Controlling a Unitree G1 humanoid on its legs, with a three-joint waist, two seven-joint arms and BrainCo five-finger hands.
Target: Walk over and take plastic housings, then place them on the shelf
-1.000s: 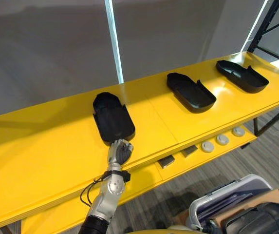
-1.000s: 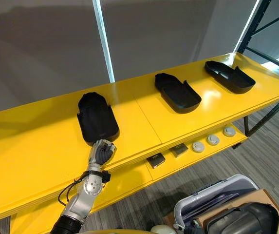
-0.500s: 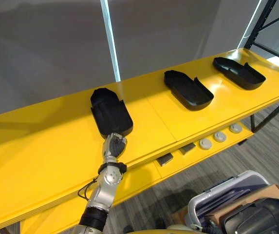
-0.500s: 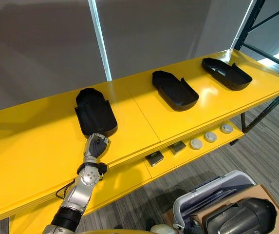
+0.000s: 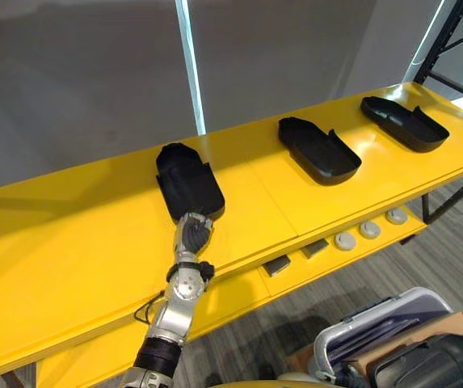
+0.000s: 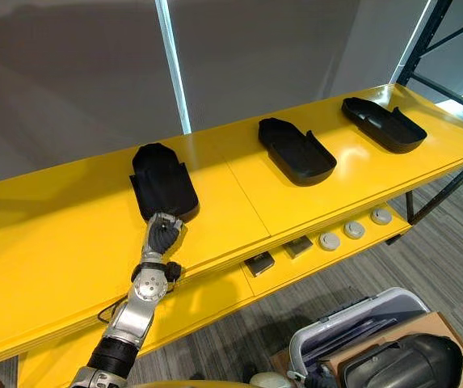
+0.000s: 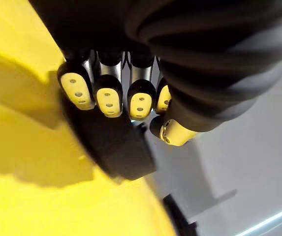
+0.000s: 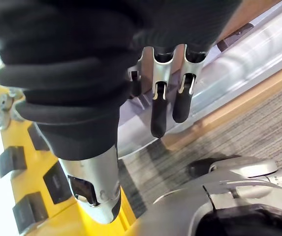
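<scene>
While the long yellow shelf [image 5: 69, 242] carries three black plastic housings in a row (all lying flat, well apart), the step in hand looks like pushing the left housing [image 5: 187, 182] back along the shelf; the middle housing [image 5: 318, 150] and right housing [image 5: 402, 123] seem settled. Next, I judge, the arm must draw back toward the near side without dragging it. The left hand [image 5: 192, 233] sits at that housing's near end, its fingers [image 7: 106, 96] curled with nothing clasped, pressing against the plastic. The right hand [image 8: 165, 98] hangs low, straight-fingered and empty.

The left hand [image 5: 192, 233] hides the near end of the nearest housing [image 5: 187, 182].
</scene>
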